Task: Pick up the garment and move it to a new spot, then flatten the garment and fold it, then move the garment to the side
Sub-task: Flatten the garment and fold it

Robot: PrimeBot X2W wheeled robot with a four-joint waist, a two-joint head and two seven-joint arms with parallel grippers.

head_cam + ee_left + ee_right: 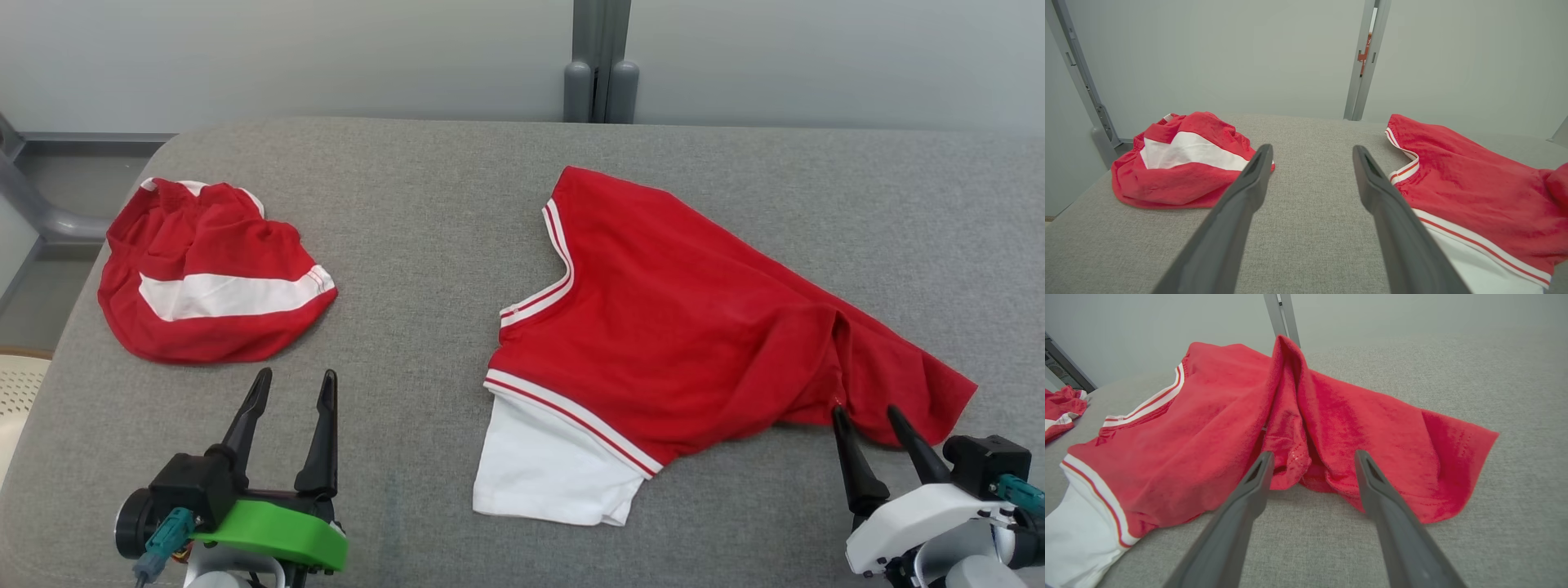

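Observation:
A red shirt (pixel 686 318) with white-striped trim and a white sleeve lies loosely spread on the grey padded table (pixel 424 204), right of centre, with a raised fold near its lower right corner. My right gripper (pixel 863 410) stands open just in front of that corner. In the right wrist view its fingertips (pixel 1313 454) flank the bunched red hem (pixel 1290 465) without holding it. My left gripper (pixel 295 374) is open over bare table at the lower left. In the left wrist view, that gripper (pixel 1311 148) points between the two garments, with the shirt (pixel 1474 196) to its right.
A second red garment with a white band (pixel 212 278) lies crumpled at the table's left side, also seen as a crumpled garment (pixel 1184 163) in the left wrist view. A grey post (pixel 600 61) stands behind the table. The table's left edge drops toward a beige object (pixel 16 392).

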